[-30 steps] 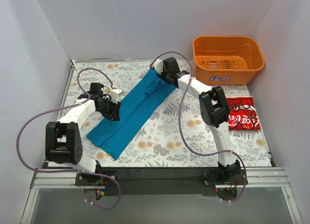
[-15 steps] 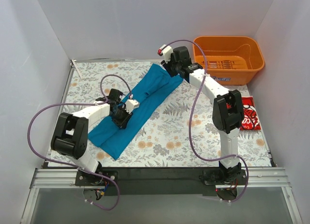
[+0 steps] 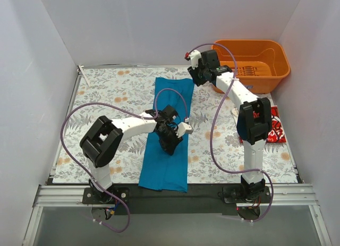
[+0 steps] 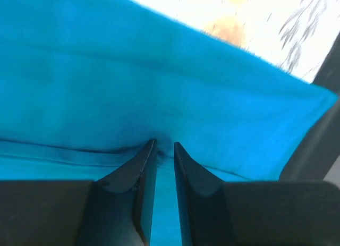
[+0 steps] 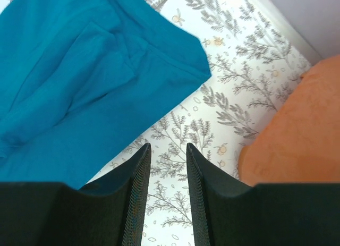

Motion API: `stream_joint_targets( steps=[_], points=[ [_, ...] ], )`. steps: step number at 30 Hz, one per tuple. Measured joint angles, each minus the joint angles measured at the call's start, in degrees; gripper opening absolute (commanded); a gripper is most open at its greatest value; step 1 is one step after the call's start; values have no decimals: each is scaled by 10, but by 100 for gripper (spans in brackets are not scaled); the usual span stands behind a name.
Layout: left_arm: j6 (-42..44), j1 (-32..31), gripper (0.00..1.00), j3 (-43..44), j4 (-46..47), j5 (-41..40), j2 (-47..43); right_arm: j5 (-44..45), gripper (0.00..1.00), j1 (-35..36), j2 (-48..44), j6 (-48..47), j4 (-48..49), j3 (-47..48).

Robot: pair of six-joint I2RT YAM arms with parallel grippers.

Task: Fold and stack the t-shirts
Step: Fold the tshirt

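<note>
On the floral-clothed table (image 3: 223, 150) the plain teal t-shirt (image 3: 172, 94), slanted a second ago, now lies as a long strip from far to near, its near end at the table's near edge. At far right, the orange basket (image 3: 273, 78) has a label too small to read, and the red t-shirt (image 3: 276, 126) near it shows only unreadable scraps of white print behind the right arm. The left gripper (image 4: 163, 145) has moved to mid-strip, its jaws nearly together and nipping a pucker of teal cloth, while the right gripper (image 5: 167, 146) has let go and hangs spread by the strip's far right corner.
</note>
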Motion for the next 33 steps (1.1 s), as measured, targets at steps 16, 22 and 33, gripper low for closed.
stream_joint_targets(
  steps=[16,22,33],
  points=[
    [-165,283,30,250,102,73,80,-108,34,-1,35,9,-44,30],
    [-213,313,35,356,120,49,213,-127,34,15,35,16,-60,-42],
    [-268,312,41,472,136,-40,329,-108,52,20,35,53,-74,-100]
  ],
)
